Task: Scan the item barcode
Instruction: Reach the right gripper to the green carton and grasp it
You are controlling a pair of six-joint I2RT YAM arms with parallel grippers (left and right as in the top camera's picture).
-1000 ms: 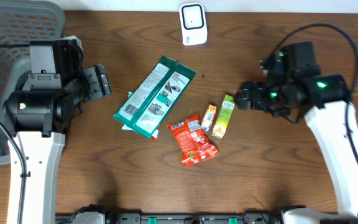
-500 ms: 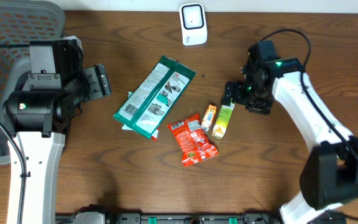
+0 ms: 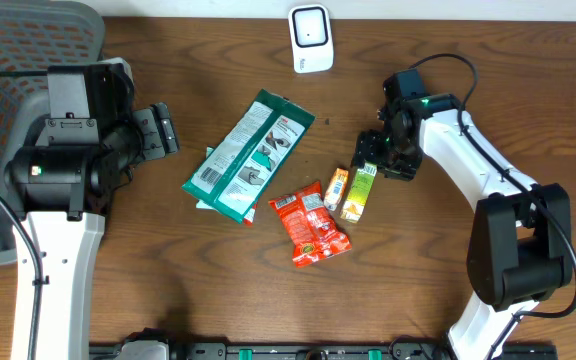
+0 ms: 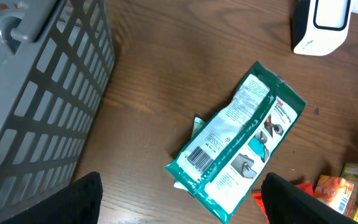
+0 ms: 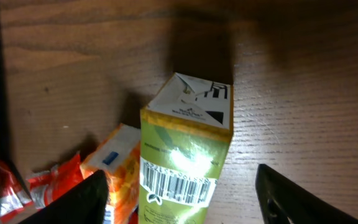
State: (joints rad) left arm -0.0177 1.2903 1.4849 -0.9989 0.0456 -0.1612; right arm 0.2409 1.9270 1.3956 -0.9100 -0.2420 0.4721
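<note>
**Right arm swings in over the green carton**

A second ago the right arm was already moving high above the table. Now it has swept in, and the right gripper [image 3: 368, 158] hangs over the top end of the green carton [image 3: 360, 192]. On the right wrist view its fingers stand apart on either side of the carton [image 5: 185, 149], with bare wood between the right finger and the carton, and the orange pack between the left finger and the carton. So nothing is gripped yet, though the gap looks to be narrowing.

The carton lies flat in the middle of the table, just beside the small orange pack [image 3: 337, 187] and near the red snack bag [image 3: 311, 224]. Neither it nor its neighbours have shifted. Its barcode [image 5: 178, 182] faces up, plain to see.

For the task, we judge that the pick has been chosen. The grasp comes next, then the carry up to the white scanner [image 3: 310, 38] at the far edge, well apart from here.

The left gripper [image 3: 160, 130] has not stirred. It stays wide open and empty beside the basket [image 3: 8, 60].

One thing to watch — that orange pack sits right by the left finger's path.
</note>
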